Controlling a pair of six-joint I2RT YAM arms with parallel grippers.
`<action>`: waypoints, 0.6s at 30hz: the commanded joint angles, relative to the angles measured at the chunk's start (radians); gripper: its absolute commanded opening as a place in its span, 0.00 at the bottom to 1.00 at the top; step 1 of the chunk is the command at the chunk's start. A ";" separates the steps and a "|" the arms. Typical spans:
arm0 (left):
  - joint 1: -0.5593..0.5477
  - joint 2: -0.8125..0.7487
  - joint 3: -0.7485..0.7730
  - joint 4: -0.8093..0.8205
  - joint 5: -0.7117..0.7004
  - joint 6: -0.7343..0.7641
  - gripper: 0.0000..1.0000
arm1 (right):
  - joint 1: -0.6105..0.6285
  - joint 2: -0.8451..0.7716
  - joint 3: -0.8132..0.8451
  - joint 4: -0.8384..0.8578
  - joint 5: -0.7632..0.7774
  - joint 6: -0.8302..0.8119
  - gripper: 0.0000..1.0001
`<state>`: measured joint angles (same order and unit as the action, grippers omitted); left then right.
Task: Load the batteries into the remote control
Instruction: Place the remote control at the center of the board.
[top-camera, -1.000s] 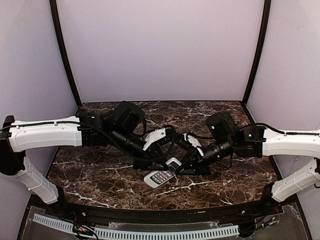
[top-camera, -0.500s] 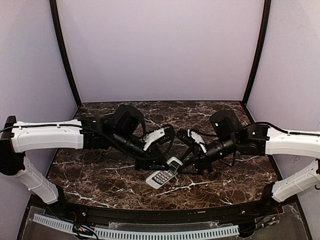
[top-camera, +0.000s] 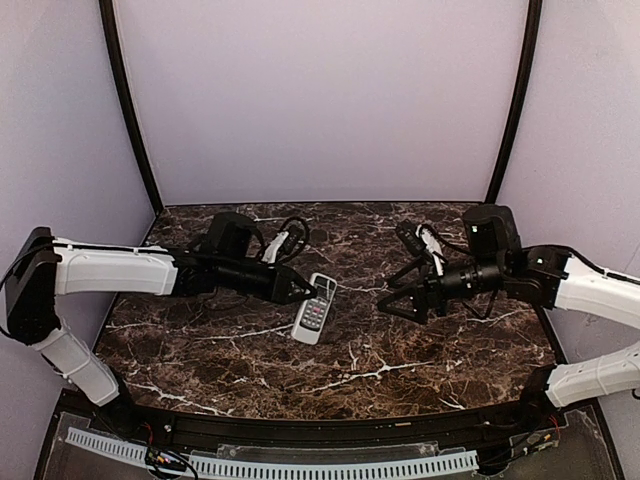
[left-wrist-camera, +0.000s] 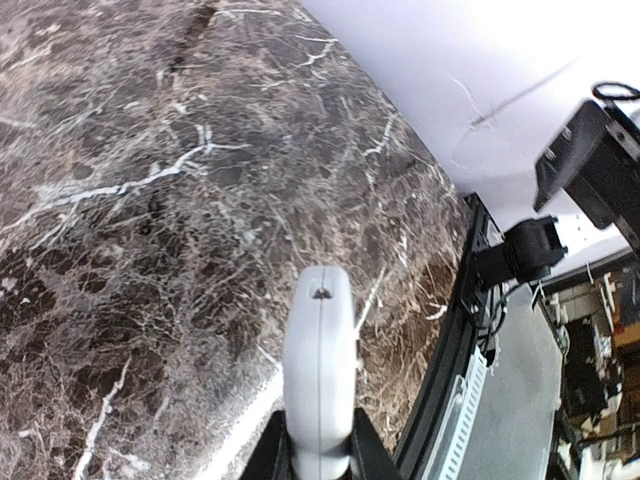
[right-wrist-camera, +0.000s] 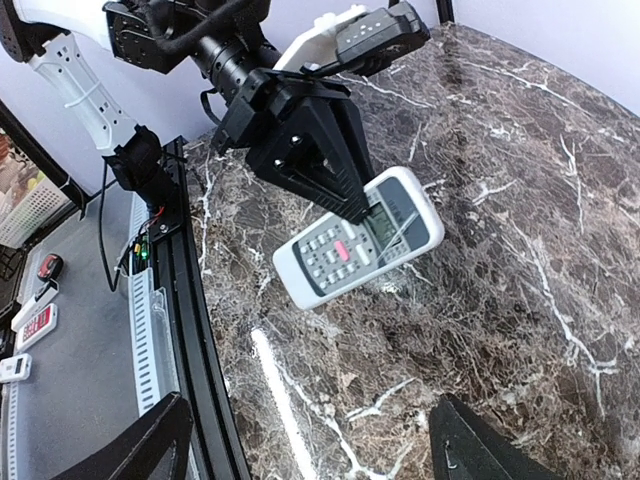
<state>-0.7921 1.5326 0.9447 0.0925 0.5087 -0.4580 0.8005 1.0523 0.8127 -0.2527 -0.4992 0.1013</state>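
So the remote control (top-camera: 314, 309) is pretty much dead centre of the top view, buttons facing up, dark display end pointing up-frame. The left jaws are clamped on it near that display end, one on the front and one on the back. In the left wrist view you see it edge-on, low in the middle of the frame. It looks tipped up a bit, and I can't tell whether the button end touches the table (top-camera: 440, 365).

The right jaws are spread wide with nothing in them. They sit right of centre in the top view, well apart from the remote control and aimed at it.

The only container is a white slotted basket (right-wrist-camera: 30, 205) at the far left edge of the right wrist view, off the table, and I can't make out what's in it. Below it a few small gadgets (right-wrist-camera: 32, 318) lie on a grey surface.

The table is dark brown marble-look with white veins. The walls (top-camera: 320, 100) are pale lilac, black poles (top-camera: 130, 110) run up the back corners, and a white slotted strip (top-camera: 260, 465) runs along the bottom edge.
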 joint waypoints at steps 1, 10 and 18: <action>0.025 0.095 0.015 0.096 -0.022 -0.193 0.00 | -0.016 0.013 -0.031 0.051 -0.003 0.044 0.81; 0.031 0.246 0.039 0.154 -0.149 -0.304 0.00 | -0.023 0.053 -0.039 0.077 -0.032 0.063 0.82; 0.042 0.330 0.071 0.167 -0.169 -0.344 0.01 | -0.023 0.070 -0.040 0.098 -0.043 0.068 0.83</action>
<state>-0.7609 1.8355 0.9768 0.2352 0.3702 -0.7654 0.7841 1.1118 0.7845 -0.1970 -0.5270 0.1612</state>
